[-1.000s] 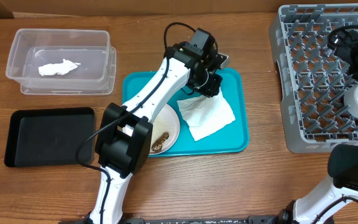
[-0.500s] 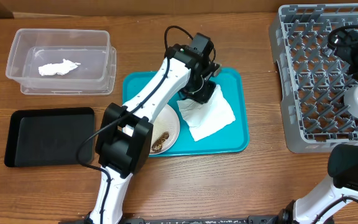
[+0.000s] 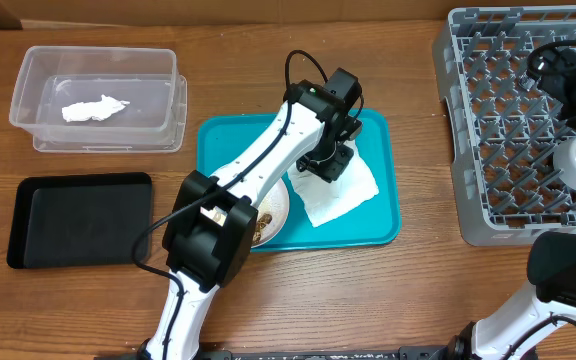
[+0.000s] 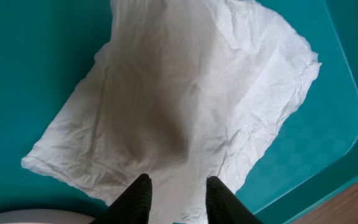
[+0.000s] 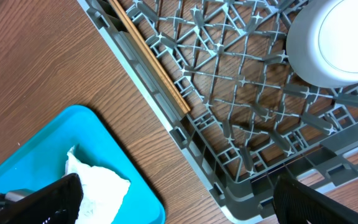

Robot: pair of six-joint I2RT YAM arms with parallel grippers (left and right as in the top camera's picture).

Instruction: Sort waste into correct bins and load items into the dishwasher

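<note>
A crumpled white napkin lies spread flat on the teal serving tray. My left gripper hovers just over the napkin's near edge, its two black fingers a little apart with nothing between them. From overhead the left gripper sits over the napkin, beside a white plate with brown food bits. My right gripper stands wide open above the corner of the grey dish rack. Chopsticks and a white dish rest in the rack.
A clear tub at the back left holds another crumpled napkin. A black tray lies in front of it. The dish rack fills the right side, with my right arm over its right side.
My left gripper has swung from the tray's back edge forward over the napkin, and its fingers have parted. The right arm has not moved.
</note>
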